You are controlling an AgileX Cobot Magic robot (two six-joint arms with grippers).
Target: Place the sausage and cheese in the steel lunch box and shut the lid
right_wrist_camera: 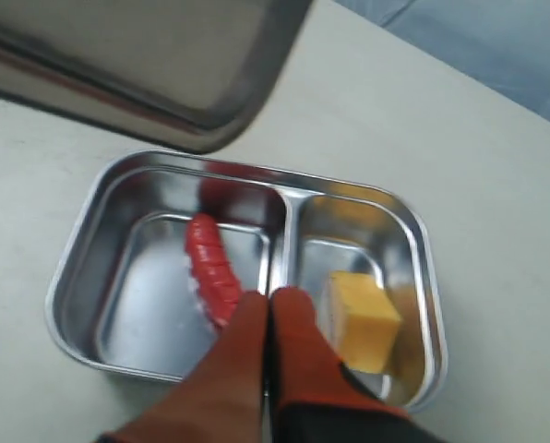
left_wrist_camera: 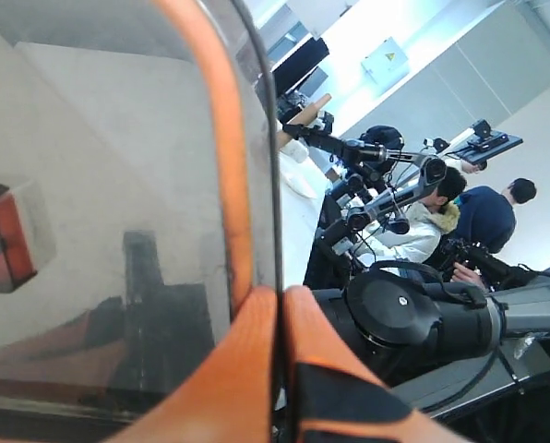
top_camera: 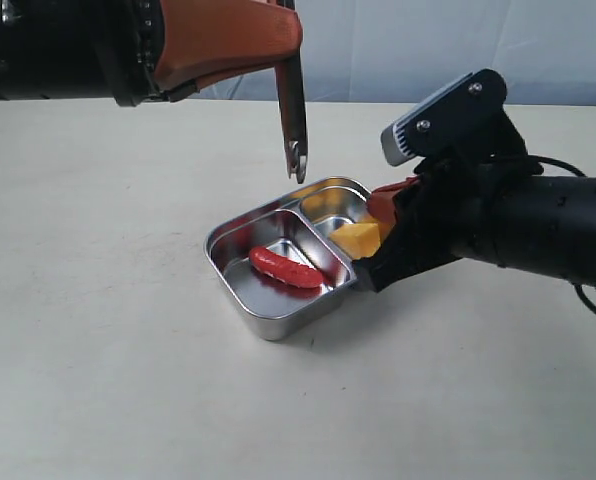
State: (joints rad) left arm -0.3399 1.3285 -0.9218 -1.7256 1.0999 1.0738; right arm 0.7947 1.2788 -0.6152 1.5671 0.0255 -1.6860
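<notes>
Beige tabletop (top_camera: 98, 350), pale blue wall (top_camera: 428, 50) behind; left gripper (left_wrist_camera: 278, 305) clamps the lid (right_wrist_camera: 146, 65), right gripper (right_wrist_camera: 269, 309) clenched empty.

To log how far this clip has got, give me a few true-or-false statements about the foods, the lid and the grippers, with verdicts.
1. The sausage lies in the larger compartment of the steel lunch box. True.
2. The cheese shares the sausage's compartment. False: it sits in the other, smaller compartment.
3. The lid covers the box. False: the left gripper holds it on edge above the open box.
4. The right gripper is shut and holds nothing. True.
</notes>
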